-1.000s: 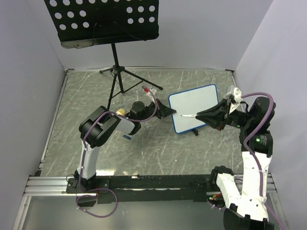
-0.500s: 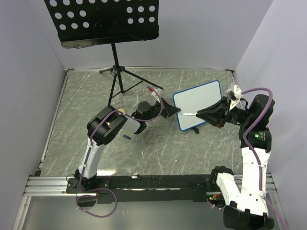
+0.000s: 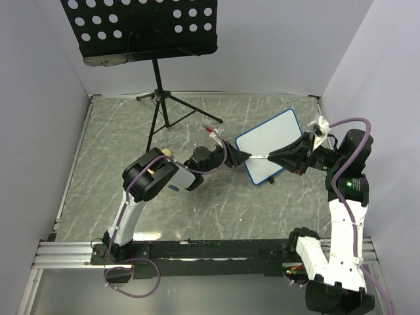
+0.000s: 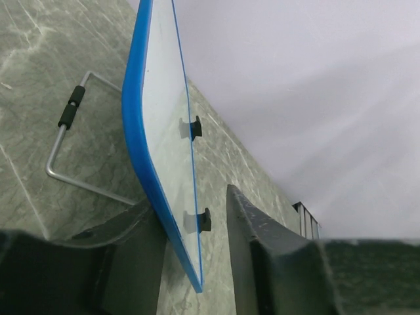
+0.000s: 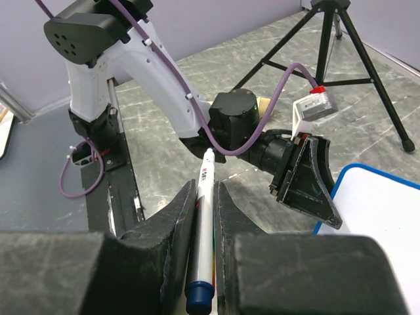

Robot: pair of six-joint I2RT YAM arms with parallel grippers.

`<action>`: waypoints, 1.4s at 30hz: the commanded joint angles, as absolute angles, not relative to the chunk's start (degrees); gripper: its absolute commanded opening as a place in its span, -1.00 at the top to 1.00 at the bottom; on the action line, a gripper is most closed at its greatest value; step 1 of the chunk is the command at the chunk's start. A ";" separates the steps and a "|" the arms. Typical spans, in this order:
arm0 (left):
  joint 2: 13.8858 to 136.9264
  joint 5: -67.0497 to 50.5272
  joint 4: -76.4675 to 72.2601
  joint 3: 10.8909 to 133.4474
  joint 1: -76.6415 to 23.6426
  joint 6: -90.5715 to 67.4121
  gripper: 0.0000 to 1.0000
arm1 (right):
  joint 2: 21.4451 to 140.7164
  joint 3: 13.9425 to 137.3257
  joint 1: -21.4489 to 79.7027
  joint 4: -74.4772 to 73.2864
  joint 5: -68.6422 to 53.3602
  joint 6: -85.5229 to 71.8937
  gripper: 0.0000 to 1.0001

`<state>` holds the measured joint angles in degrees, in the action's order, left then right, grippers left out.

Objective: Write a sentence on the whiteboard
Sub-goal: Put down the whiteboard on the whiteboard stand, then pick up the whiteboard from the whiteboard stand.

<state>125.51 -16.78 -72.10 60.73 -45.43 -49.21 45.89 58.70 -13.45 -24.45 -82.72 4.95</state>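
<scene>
The whiteboard [image 3: 270,143] was seen right of centre on the desk [image 3: 118,131], tilted up on edge, with its wire stand [image 4: 62,154] resting on the desk behind it. Its left edge was straddled by the left gripper [image 3: 240,157], whose fingers [image 4: 256,249] were parted narrowly: one was laid against the blue frame, the other was seen just clear of the white face. A marker [image 5: 205,223] was clamped lengthwise in the right gripper [image 5: 205,190] and pointed leftward over the board; whether its tip touched could not be told. A black music stand [image 3: 144,29] was set at the far left.
</scene>
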 commanded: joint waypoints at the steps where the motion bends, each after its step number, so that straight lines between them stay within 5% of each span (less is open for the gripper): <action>1: 126.39 -14.16 -79.37 61.26 -45.88 -49.83 0.10 | 45.35 58.45 -14.06 -21.27 -84.81 4.39 1.00; 7: 127.88 -11.26 -77.96 63.80 -45.97 -52.82 -0.16 | 44.91 58.27 -14.24 -20.92 -85.17 3.87 1.00; 17: 134.56 -11.60 -82.00 70.75 -46.14 -57.92 -0.08 | 44.21 57.74 -14.68 -20.13 -85.87 2.99 1.00; 21: 134.47 -12.30 -81.30 72.59 -46.06 -57.66 0.04 | 43.86 57.31 -14.85 -19.34 -86.22 2.38 1.00; 29: 135.70 -15.47 -82.88 74.36 -45.79 -59.85 0.97 | 43.42 56.69 -15.38 -18.28 -86.66 1.41 1.00; 42: 125.43 -19.68 -84.47 70.93 -44.30 -58.36 0.98 | 42.28 57.30 -16.61 -17.31 -87.89 0.18 1.00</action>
<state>132.88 -16.49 -72.01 70.30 -44.53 -59.00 43.07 56.53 -15.81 -20.08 -84.18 0.64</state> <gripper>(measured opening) 0.062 0.184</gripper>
